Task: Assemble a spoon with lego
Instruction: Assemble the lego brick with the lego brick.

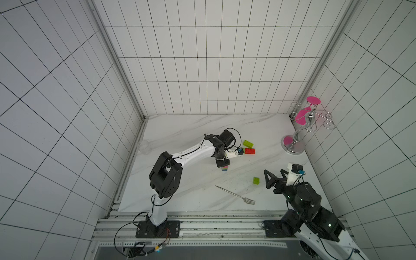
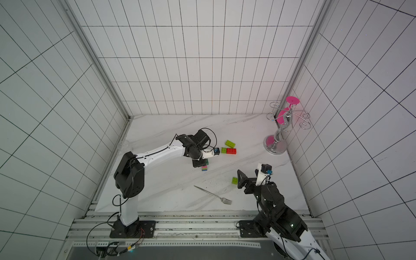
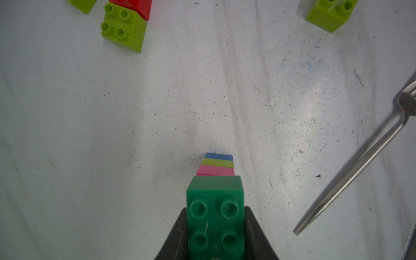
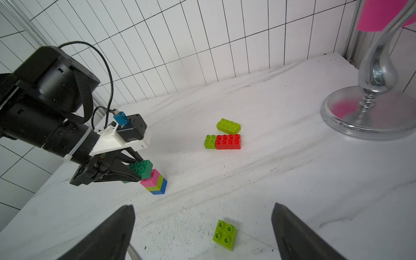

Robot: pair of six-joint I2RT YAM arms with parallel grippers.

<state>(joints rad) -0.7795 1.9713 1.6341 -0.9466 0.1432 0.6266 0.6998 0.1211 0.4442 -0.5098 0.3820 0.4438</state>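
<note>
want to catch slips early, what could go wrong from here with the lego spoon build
1. The left jaws pinch only the dark green brick. The pink, lime and blue stem sticks out beyond it, tilted toward the table, so a downward push might snap it off.
2. The right jaws stand open near the lime square brick, and the fork lies close by. A low reach might knock it.

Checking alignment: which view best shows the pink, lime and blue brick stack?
Right wrist view: the pink, lime and blue brick stack shows side-on, all layers clear. Left wrist view shows only thin edges past the dark green rectangular brick. In both top views it is tiny and partly hidden.
</note>
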